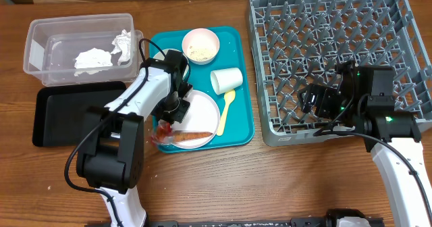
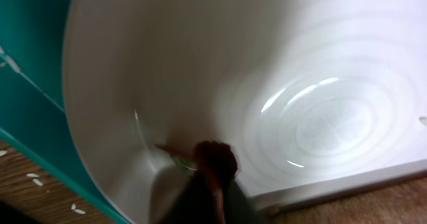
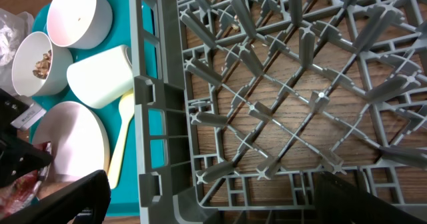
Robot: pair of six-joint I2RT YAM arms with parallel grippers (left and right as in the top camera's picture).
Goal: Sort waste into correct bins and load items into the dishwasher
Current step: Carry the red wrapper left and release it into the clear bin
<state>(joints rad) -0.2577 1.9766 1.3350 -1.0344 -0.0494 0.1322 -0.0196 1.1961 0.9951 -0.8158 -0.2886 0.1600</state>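
Overhead, your clear tub [image 1: 35, 48] at the back-left corner of the table [image 1: 270, 186] holds a crumpled napkin [image 1: 93, 58]. Your left gripper [image 1: 177, 112], fingers pressed together, sits at the left rim of the white plate [image 1: 206, 112]; your right gripper [image 1: 312, 98] hangs spread over the front-left corner of the dish rack [image 1: 260, 65].

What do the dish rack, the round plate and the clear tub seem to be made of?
Dish rack: grey moulded plastic, matte, one-piece grid and pegs. Round plate: probably glazed ceramic or melamine; glossy white, bright reflections. Clear tub: transparent plastic; napkin shows through.
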